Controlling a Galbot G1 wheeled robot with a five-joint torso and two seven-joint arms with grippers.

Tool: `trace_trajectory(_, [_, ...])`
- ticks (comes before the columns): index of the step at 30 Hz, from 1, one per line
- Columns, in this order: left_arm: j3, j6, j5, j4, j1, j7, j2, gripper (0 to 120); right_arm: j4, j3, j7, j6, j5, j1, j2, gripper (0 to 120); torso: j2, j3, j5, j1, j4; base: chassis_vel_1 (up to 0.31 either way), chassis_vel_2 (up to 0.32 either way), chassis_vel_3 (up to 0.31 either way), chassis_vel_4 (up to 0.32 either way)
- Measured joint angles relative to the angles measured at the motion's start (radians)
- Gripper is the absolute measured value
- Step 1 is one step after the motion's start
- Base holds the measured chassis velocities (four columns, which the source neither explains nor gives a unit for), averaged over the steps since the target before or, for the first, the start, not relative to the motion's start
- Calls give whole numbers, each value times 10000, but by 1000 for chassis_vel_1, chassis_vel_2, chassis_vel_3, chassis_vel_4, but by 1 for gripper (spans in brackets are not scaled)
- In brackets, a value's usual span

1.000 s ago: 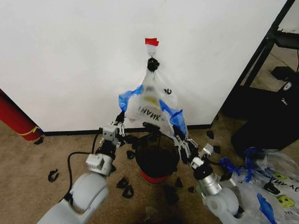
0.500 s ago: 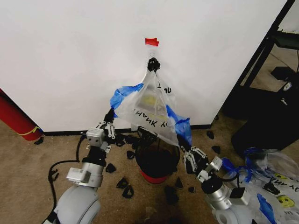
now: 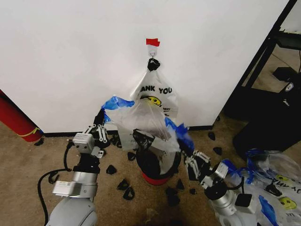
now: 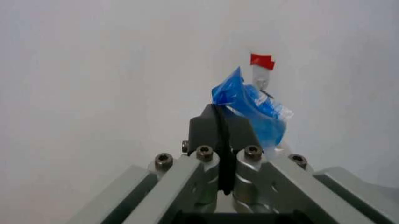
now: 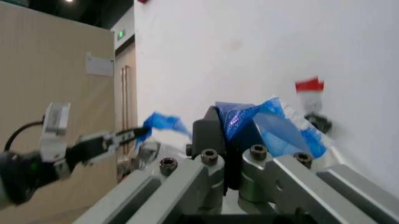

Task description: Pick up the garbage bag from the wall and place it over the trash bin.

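Basically both arms had pulled apart: left gripper (image 3: 100, 120) and right gripper (image 3: 189, 153) each clamped a blue handle, spreading the garbage bag (image 3: 146, 125) open just above the trash bin (image 3: 155, 165).

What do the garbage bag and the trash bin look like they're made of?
The garbage bag looks like thin, glossy, translucent plastic film: it crumples and the dark bin shows through it. Its handles look like the same film, tinted blue, pinched in the left hand and right hand. The trash bin reads as matte black, probably plastic, on a red base.
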Motion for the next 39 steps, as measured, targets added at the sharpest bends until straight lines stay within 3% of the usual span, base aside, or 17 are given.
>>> trace_trajectory(12, [659,-497,-938,1153,-454,538,-975,0,-931,918,-345,151,450,695,-13,0,0,1,0,0,-2,0,0,0,0])
trace_trajectory(19, [688,-728,-953,1921,-869,811,-1290,0,-1644,517,-392,337,377,1206,185,0,-1,1,0,1,-2,0,0,0,0])
trace_trajectory(29, [572,-1190,-1075,3453,-1775,1379,-1636,0,-3068,-852,-275,538,-36,2246,930,0,-1,1,0,1,-1,0,0,0,0])
trace_trajectory(39, [478,-1482,-1255,4244,-2317,1577,-1631,0,-3807,-1031,-273,535,-225,2577,999,0,-1,1,-1,1,-1,0,0,0,0])
